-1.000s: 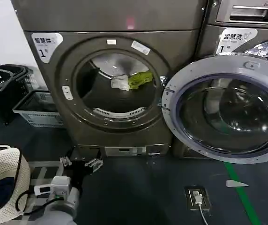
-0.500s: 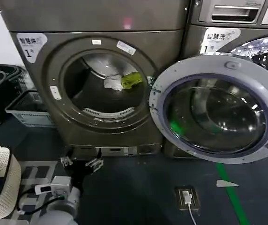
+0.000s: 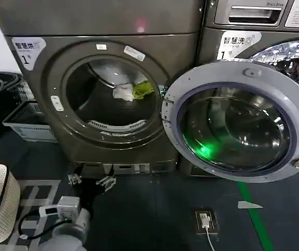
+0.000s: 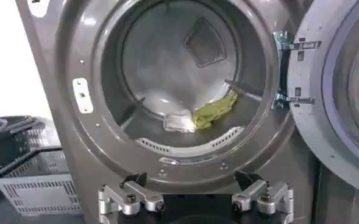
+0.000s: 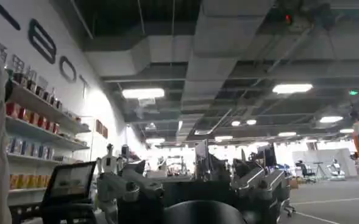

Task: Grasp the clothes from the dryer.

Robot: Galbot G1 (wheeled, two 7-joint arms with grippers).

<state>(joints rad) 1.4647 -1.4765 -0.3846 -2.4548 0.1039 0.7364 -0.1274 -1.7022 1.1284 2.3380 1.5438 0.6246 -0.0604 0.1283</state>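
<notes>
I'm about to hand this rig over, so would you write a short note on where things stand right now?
Left gripper: open, empty, low in front of the dryer, outside the drum mouth.
Right gripper: open, empty, pointing away into the room, not at the dryer.
Clothes: white piece and yellow-green piece lie side by side, touching, on the drum floor toward the back. The door stands swung wide open on the right.
Done: door open, left arm lined up with the opening.
Left: reach in, grasp the clothes and bring them out.
</notes>
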